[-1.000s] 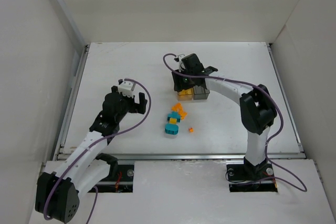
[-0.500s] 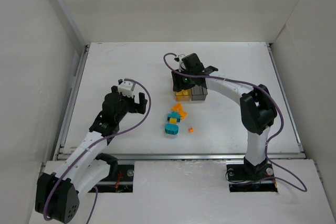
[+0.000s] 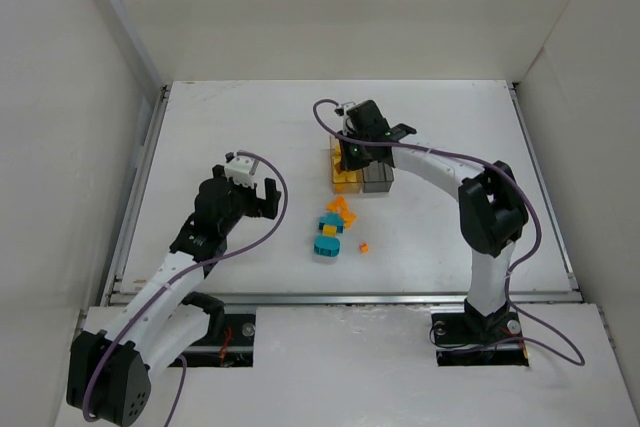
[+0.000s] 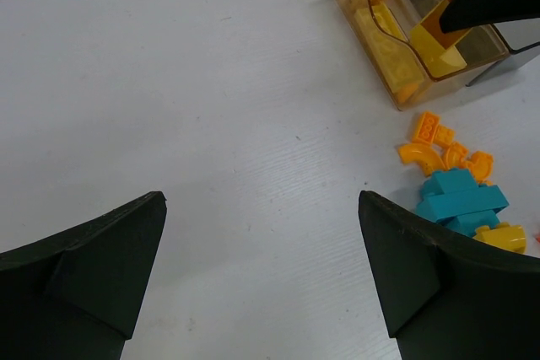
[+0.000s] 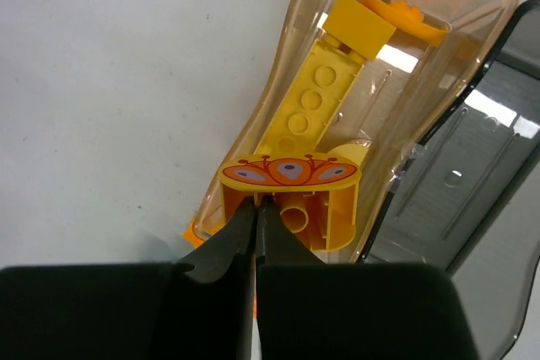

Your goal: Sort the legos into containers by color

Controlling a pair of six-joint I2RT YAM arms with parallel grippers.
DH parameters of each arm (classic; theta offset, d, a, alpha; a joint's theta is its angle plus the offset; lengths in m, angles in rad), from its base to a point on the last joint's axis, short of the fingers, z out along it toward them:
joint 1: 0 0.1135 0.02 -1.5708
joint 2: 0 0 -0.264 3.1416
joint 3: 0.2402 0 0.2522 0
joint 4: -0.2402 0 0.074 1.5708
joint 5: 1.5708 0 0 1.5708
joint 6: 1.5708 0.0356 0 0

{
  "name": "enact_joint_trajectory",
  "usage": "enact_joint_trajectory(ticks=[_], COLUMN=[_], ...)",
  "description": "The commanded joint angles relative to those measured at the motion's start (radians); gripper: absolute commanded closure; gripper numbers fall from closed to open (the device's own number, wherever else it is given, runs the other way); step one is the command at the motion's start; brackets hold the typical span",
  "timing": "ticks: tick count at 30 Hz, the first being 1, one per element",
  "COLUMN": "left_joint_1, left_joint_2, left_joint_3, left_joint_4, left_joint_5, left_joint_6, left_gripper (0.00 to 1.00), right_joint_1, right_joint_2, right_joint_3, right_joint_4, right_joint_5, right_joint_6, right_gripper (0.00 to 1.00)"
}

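The right gripper (image 5: pixel 256 211), jaws shut on nothing, is hovering in the amber bin (image 5: pixel 396 99); the left gripper (image 4: pixel 261 201) jaws are standing apart.

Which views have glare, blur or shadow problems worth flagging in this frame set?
Top external: even, diffuse light, soft shadows; loose legos tiny but distinct. Left wrist: table sharp, the open left hand has soft-edged dark fingers. Right wrist: white glare patches in the amber bin and grey bin; the right hand, shut on nothing, is featureless black.
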Motion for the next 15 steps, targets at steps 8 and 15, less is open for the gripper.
enact_joint_trajectory(ticks=[8, 15], left_joint_1=[-0.005, -0.005], left_joint_2=[-0.023, -0.023], left_joint_3=[-0.007, -0.007], left_joint_4=[0.047, 0.047], left_joint_5=[0.011, 0.011], left_joint_6=[0.015, 0.015], left_gripper=[0.04, 0.04], right_joint_1=[-0.001, -0.001], right_joint_2=[-0.034, -0.063], right_joint_3=[0.068, 0.088], right_joint_4=[-0.046, -0.075], right_joint_5=[0.054, 0.099], right_joint_6=[0.022, 0.001], right_gripper=[0.32, 0.28])
